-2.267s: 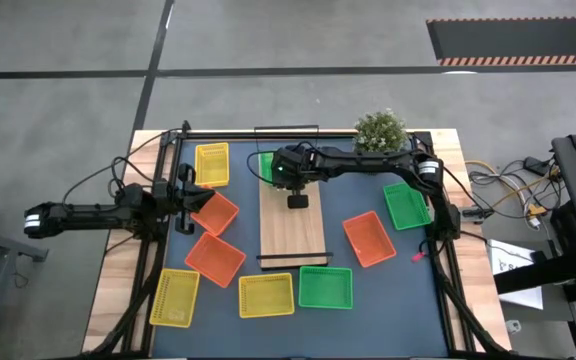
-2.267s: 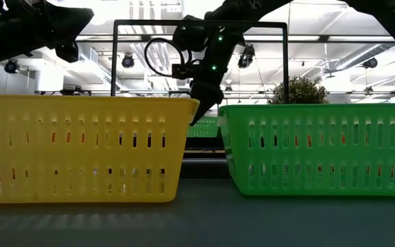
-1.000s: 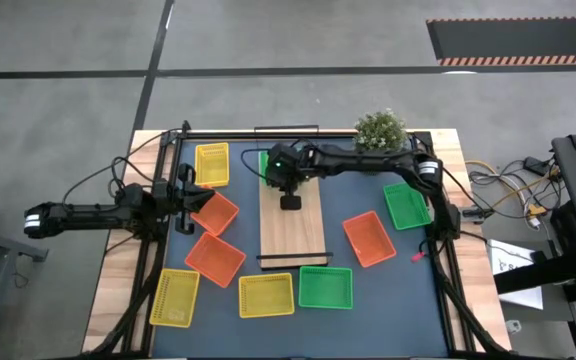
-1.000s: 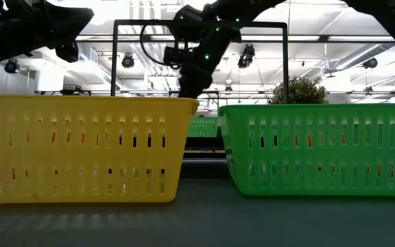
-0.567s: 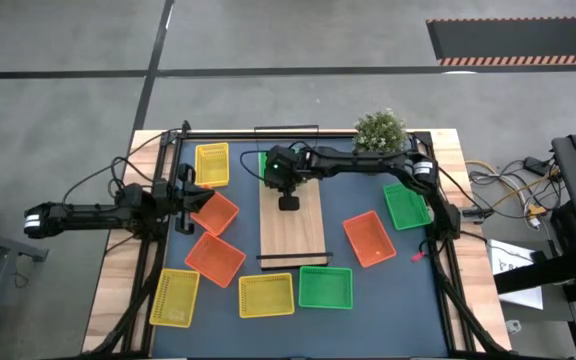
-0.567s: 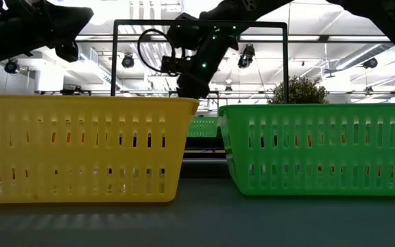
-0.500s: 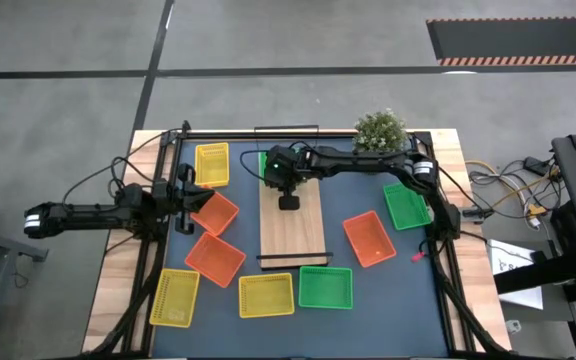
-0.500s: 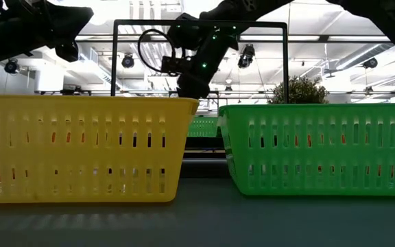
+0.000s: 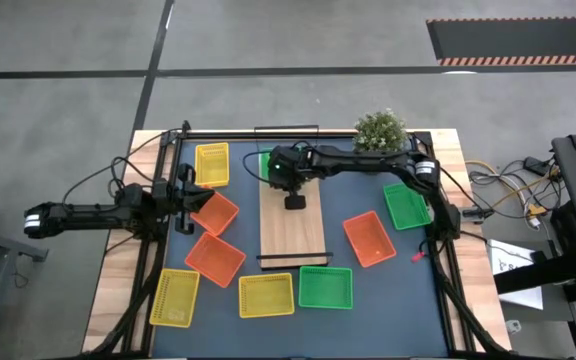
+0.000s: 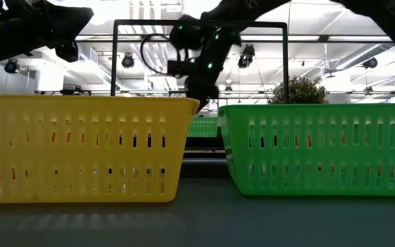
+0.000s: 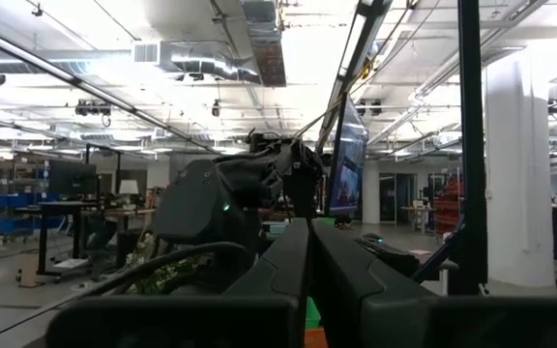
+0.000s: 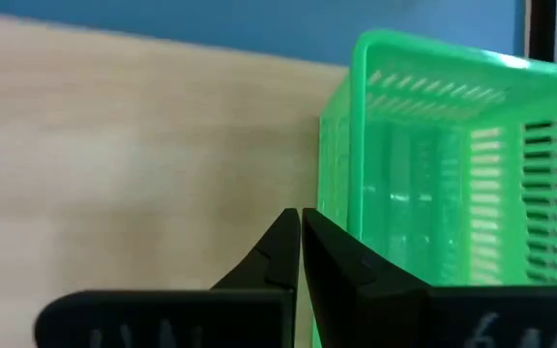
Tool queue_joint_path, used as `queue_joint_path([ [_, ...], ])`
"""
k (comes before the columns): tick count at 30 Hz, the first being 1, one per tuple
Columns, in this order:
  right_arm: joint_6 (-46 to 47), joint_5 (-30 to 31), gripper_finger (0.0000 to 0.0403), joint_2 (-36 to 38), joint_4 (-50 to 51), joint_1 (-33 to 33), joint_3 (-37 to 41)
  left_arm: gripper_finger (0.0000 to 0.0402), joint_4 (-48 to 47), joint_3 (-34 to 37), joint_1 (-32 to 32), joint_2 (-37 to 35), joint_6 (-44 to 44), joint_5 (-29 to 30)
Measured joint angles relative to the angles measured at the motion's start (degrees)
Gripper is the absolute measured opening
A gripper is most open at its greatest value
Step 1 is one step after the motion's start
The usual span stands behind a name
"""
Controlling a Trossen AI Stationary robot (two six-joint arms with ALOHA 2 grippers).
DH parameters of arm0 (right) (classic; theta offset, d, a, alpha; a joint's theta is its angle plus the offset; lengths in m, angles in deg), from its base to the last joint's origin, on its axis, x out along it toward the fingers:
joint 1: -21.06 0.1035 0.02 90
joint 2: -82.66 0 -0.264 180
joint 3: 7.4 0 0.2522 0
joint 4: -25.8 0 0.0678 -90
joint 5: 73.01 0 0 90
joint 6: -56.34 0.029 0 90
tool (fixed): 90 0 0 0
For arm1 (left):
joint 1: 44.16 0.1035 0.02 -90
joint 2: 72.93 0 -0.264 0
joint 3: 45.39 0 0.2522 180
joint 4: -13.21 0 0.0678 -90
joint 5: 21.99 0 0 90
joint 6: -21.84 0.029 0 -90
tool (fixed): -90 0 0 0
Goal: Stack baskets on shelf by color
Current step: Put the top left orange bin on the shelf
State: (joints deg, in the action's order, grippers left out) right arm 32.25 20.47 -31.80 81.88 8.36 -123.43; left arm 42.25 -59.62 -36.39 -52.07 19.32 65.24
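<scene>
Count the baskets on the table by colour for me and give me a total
Green baskets: 3, one by the right gripper at the shelf's far end, one at the right, one at the near edge.
Red-orange baskets: 3.
Yellow baskets: 3.
Total: 9 baskets.

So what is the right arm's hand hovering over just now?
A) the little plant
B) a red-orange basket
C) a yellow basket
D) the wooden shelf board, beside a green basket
D: from above, the right hand sits over the wooden shelf, and its wrist view shows the shut fingers over wood next to a green basket.
</scene>
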Motion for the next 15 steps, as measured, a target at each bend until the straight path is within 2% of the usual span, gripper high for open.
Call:
queue_joint_path([
  [7, 1.0, 1.0, 0.0008, 10.8, -0.3, 5.1, 4.3, 0.0000, 0.0, 0.0, 0.0, 0.4, -1.7, 0.0],
  [10, 1.6, 1.1, 0.0008, 17.0, -5.6, 7.6, 10.6, 0.0000, 0.3, 0.0, 0.0, 0.3, -2.9, 0.0],
  [15, 3.4, 0.8, 0.0008, 28.4, -19.0, 11.3, 25.5, 0.0000, 0.6, 0.0, 0.0, 0.4, -5.9, 0.0],
])
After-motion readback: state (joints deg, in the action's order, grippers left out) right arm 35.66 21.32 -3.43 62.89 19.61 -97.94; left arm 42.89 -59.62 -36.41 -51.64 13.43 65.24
